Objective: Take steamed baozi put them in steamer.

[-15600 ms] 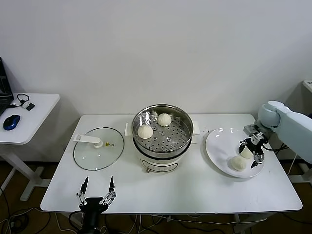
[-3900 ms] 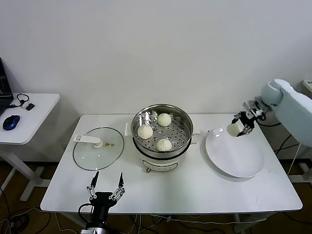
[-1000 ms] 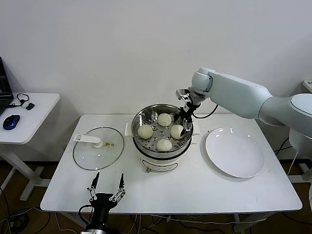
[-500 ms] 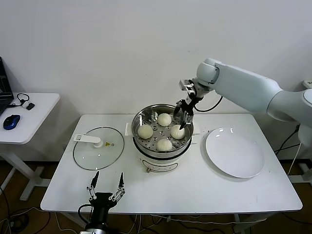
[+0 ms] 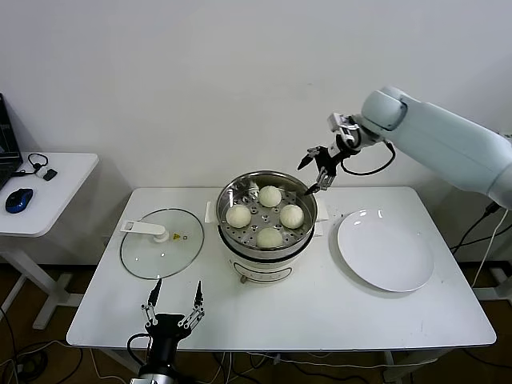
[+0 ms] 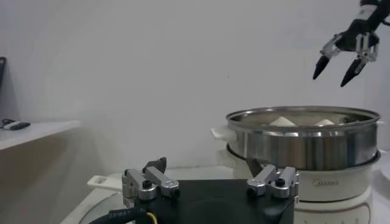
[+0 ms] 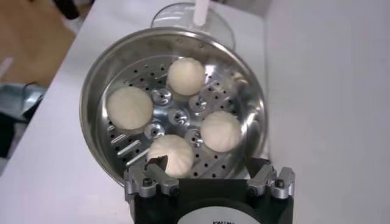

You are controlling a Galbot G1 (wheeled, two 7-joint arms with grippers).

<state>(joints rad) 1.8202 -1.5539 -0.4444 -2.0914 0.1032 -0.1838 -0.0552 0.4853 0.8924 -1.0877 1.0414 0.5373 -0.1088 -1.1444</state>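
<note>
The steel steamer [image 5: 232, 236] stands mid-table on its white base. Several white baozi lie on its perforated tray: one [image 5: 238, 215] at the left, one [image 5: 270, 196] at the back, one [image 5: 291, 216] at the right, one [image 5: 270, 238] at the front. They also show in the right wrist view [image 7: 171, 155], inside the steamer [image 7: 91, 91]. My right gripper [image 5: 314, 174] is open and empty, in the air above the steamer's right rim. My left gripper [image 5: 170, 308] is open and empty, parked at the table's front edge.
An empty white plate [image 5: 386, 250] lies right of the steamer. The glass lid [image 5: 162, 242] with a white handle lies flat to its left. A side table [image 5: 48, 192] with a mouse stands far left. The wall is close behind.
My right gripper let go of the right-hand baozi in the tray, then rose and moved right, away from the steamer. The left arm has moved slightly right.
</note>
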